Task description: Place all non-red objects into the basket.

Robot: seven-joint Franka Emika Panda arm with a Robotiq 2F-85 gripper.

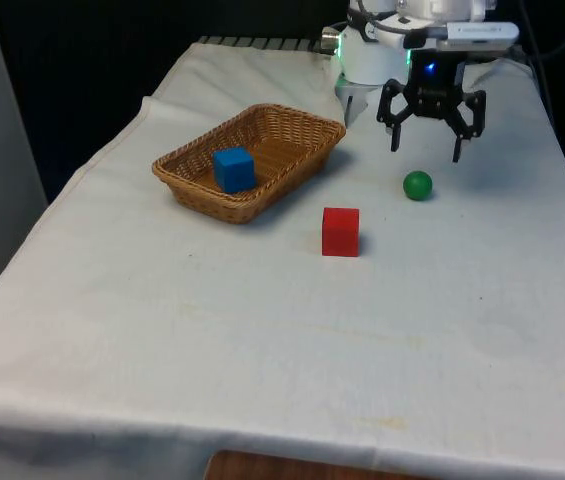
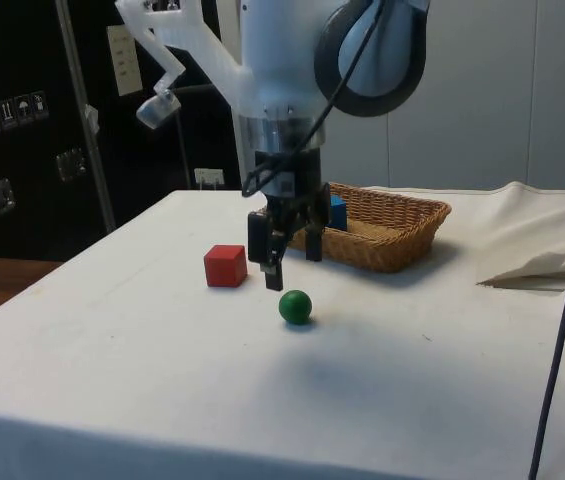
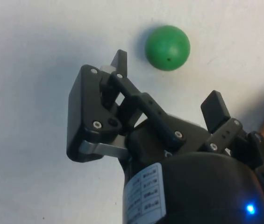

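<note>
Since the blue cube sits in the basket already, only the green ball is left to move; red cube stays put. Gripper hangs just above the ball w/ fingers spread, holding nothing. Ball is on the cloth near the red cube. Looks hard, smooth, light, prob. rolls easily, so pinch across its widest middle.

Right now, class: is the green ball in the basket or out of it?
Out. The green ball lies on the white cloth, apart from the basket, with the open gripper above it.
</note>
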